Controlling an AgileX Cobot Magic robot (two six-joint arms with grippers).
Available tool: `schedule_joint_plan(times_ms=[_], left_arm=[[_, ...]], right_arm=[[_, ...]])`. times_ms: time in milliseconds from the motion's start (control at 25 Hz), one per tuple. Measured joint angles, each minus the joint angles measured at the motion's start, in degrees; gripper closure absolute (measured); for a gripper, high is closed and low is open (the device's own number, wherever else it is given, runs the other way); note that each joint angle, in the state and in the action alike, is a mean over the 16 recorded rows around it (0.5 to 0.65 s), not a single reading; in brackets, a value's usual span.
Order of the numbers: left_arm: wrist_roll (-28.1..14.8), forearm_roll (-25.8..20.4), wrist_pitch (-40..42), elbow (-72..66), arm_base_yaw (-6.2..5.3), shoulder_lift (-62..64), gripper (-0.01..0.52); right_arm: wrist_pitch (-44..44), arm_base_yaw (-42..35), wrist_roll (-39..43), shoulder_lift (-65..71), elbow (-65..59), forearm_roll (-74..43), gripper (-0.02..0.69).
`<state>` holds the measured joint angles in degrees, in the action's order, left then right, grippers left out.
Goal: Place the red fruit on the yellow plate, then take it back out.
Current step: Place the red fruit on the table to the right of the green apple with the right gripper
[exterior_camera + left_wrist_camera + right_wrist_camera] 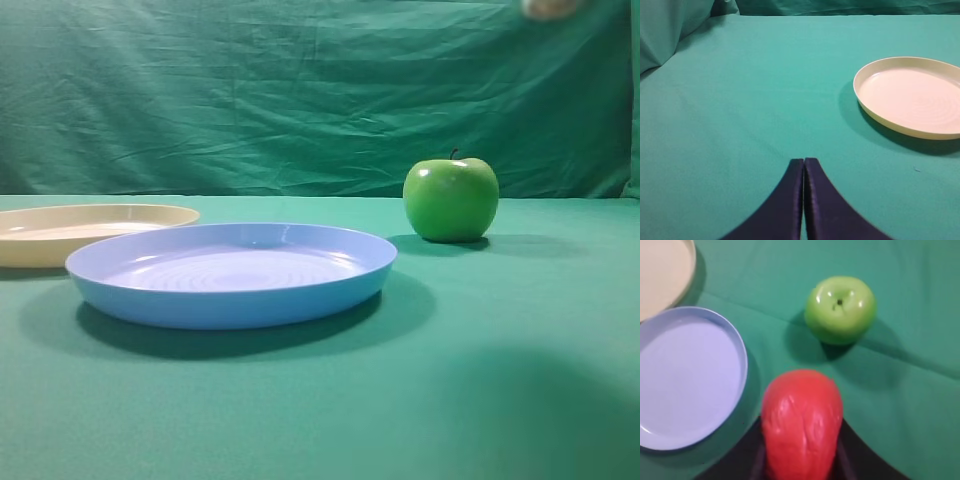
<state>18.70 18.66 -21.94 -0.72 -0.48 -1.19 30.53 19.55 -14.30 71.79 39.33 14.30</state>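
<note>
Two plates: yellow plate (912,95) pale and shallow, blue plate (685,377) round, both smooth plastic.
Red fruit (802,427): smooth skin, clamped in right gripper (800,462) above the green cloth (500,380).
Left gripper (804,167): fingers pressed together, nothing held.
Green apple (841,307): shiny.

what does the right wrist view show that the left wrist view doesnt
Only the right wrist view shows the red fruit held in the right claw, raised above the cloth, plus the green apple and the light blue plate. Only the left wrist view shows the left claw, shut and empty, and most of the bare yellow plate. Both share that yellow plate, just an edge in the right wrist view, and the green tablecloth.
</note>
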Motion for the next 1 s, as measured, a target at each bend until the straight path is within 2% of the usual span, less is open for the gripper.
schedule_joint_plan(times_ms=[160, 280, 560, 800, 920, 1000], left_arm=[[0.0, 0.0, 0.0, 0.0, 0.0, 0.0, 0.514], [0.0, 0.0, 0.0, 0.0, 0.0, 0.0, 0.514], [0.0, 0.0, 0.0, 0.0, 0.0, 0.0, 0.514], [0.0, 0.0, 0.0, 0.0, 0.0, 0.0, 0.514], [0.0, 0.0, 0.0, 0.0, 0.0, 0.0, 0.514], [0.0, 0.0, 0.0, 0.0, 0.0, 0.0, 0.514]], right_arm=[[-6.11, -0.08, -0.75, -0.09, -6.03, 0.03, 0.446], [-9.81, -0.1, -1.35, 0.64, -8.69, 0.19, 0.396], [-13.67, -0.12, -2.7, 2.86, -10.32, 0.92, 0.204], [-10.77, -0.12, -3.02, 4.19, -7.43, 1.46, 0.05], [-7.07, -0.12, -3.08, 3.71, -4.08, 1.57, 0.038], [-3.98, -0.12, -3.12, 2.88, -1.17, 1.64, 0.064]])
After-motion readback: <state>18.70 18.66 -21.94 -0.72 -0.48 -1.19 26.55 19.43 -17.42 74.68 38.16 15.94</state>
